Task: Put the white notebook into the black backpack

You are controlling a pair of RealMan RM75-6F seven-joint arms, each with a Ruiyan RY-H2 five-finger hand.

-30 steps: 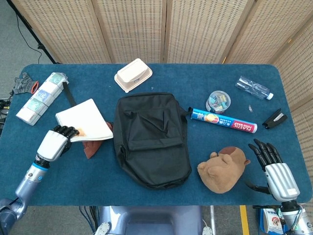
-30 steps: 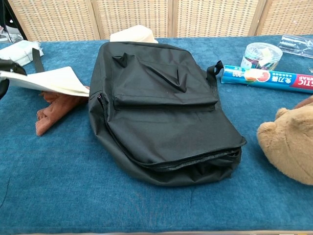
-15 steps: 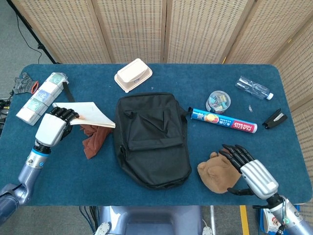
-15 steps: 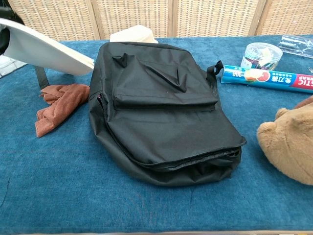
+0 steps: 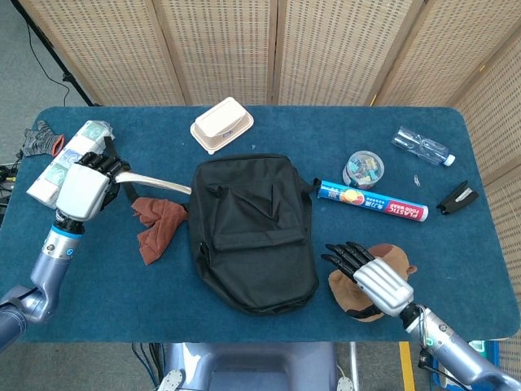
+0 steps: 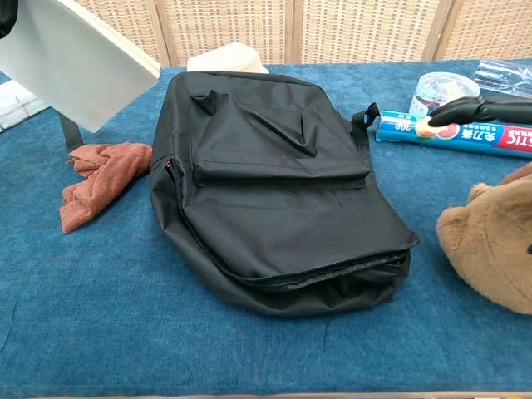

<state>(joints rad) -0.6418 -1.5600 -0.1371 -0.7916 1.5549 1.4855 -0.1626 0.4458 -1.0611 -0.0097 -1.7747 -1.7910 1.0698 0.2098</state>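
The black backpack (image 5: 251, 230) lies flat in the middle of the table, its zipper open in the chest view (image 6: 274, 187). My left hand (image 5: 84, 187) grips the white notebook (image 5: 155, 182) at the left and holds it lifted off the table, seen edge-on from the head view. In the chest view the white notebook (image 6: 71, 58) hangs tilted at the top left, beside the backpack. My right hand (image 5: 370, 273) hovers with spread fingers over the brown plush toy (image 5: 352, 295), holding nothing. Its fingertips (image 6: 465, 108) show at the right of the chest view.
A brown cloth (image 5: 156, 227) lies left of the backpack. A plastic wrap box (image 5: 372, 201), a candy tub (image 5: 363, 169), a bottle (image 5: 422, 147) and a black clip (image 5: 457, 197) sit at the right. A beige lunch box (image 5: 221, 124) stands behind the backpack; tissue packs (image 5: 65, 159) at far left.
My left hand has raised the notebook higher and tilted it more upright. My right hand has moved left and forward, over the plush toy.
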